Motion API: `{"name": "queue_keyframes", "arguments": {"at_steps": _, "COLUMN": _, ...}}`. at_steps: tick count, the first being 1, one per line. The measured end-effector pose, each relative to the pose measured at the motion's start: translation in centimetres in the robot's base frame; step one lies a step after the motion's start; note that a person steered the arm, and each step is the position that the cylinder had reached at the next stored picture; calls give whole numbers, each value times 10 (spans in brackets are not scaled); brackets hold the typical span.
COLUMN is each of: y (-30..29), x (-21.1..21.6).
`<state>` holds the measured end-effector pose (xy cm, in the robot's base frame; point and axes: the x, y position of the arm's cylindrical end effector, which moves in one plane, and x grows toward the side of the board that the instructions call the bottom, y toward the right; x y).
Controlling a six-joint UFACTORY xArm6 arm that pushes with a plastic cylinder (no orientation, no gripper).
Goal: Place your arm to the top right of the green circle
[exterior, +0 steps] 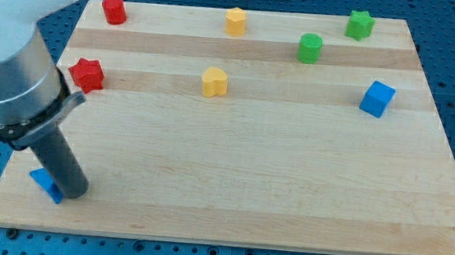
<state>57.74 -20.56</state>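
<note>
The green circle (309,48) is a green cylinder standing at the view's upper right of the wooden board (249,162). A green star (359,24) lies just to its upper right. My tip (74,191) is at the board's lower left corner, far from the green circle. It touches a blue block (45,183) that is partly hidden behind the rod.
A red cylinder (114,9) and a yellow hexagon (235,21) sit along the top edge. A red star (87,74) is at the left, a yellow heart (214,82) in the middle, a blue cube (377,98) at the right.
</note>
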Motion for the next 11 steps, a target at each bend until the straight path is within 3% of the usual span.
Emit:
{"name": "queue_keyframes", "arguments": {"at_steps": 2, "y": -17, "x": 0}}
{"name": "queue_keyframes", "arguments": {"at_steps": 3, "y": 18, "x": -17}}
{"name": "queue_keyframes", "arguments": {"at_steps": 7, "y": 332, "x": -171}}
{"name": "queue_keyframes", "arguments": {"at_steps": 8, "y": 383, "x": -209}}
{"name": "queue_keyframes", "arguments": {"at_steps": 9, "y": 413, "x": -249}}
{"name": "queue_keyframes", "arguments": {"at_steps": 11, "y": 390, "x": -295}}
